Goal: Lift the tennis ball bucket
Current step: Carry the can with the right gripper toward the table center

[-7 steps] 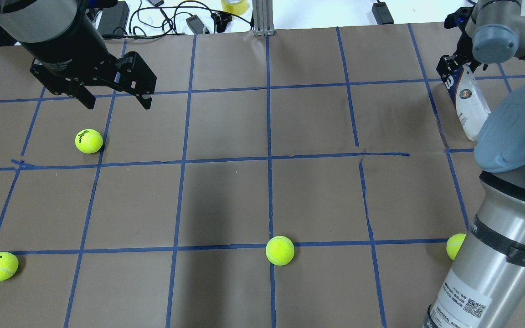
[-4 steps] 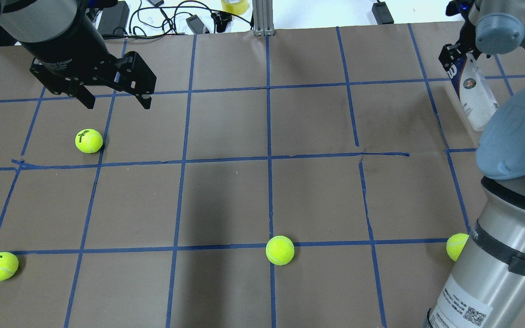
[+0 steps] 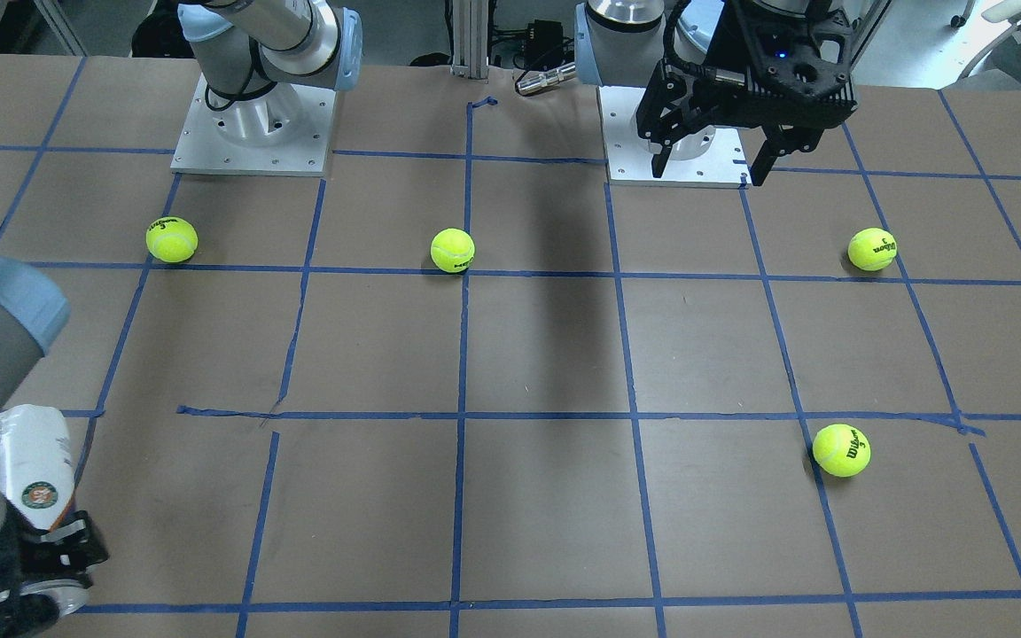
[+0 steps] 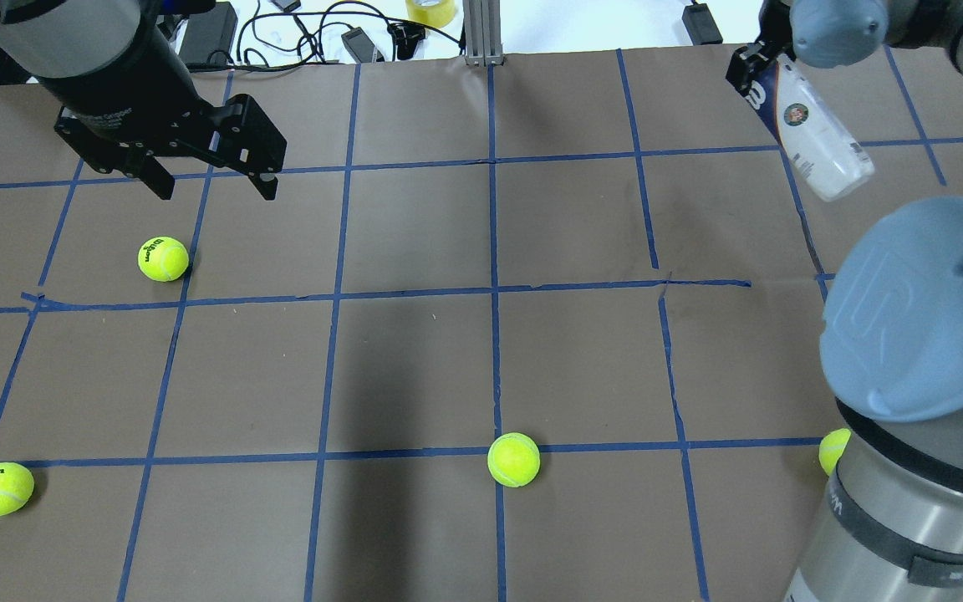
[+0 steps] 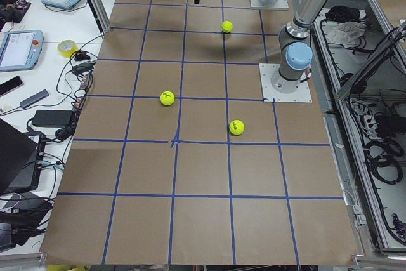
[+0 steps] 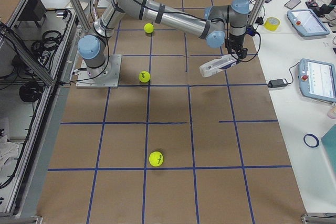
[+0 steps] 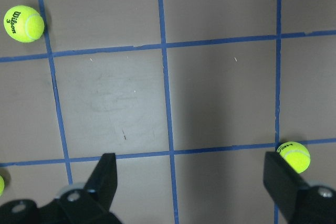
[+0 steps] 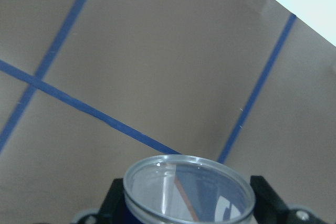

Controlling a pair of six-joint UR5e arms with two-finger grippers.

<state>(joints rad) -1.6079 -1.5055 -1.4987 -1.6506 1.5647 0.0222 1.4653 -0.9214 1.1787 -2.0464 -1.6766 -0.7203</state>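
While the right gripper (image 4: 759, 84) pinches the one tennis ball bucket (image 4: 816, 142) by its end, bucket tilted in the air above the table (image 4: 415, 376) far corner, four tennis balls (image 3: 172, 240) (image 3: 453, 250) (image 3: 872, 249) (image 3: 841, 450) lying apart below, left gripper (image 4: 216, 186) spread wide over the table

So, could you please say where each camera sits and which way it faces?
Front-facing: across the table, facing the robot; bases, open left hand.
Overhead: above the table, looking down; right hand holding tennis ball bucket.
Exterior left: table's left end; left arm.
Exterior right: table's right end; right arm, bucket.
Left wrist: downward; own fingers.
Right wrist: along the bucket; fingertips.
Front-facing and overhead share four tennis balls.
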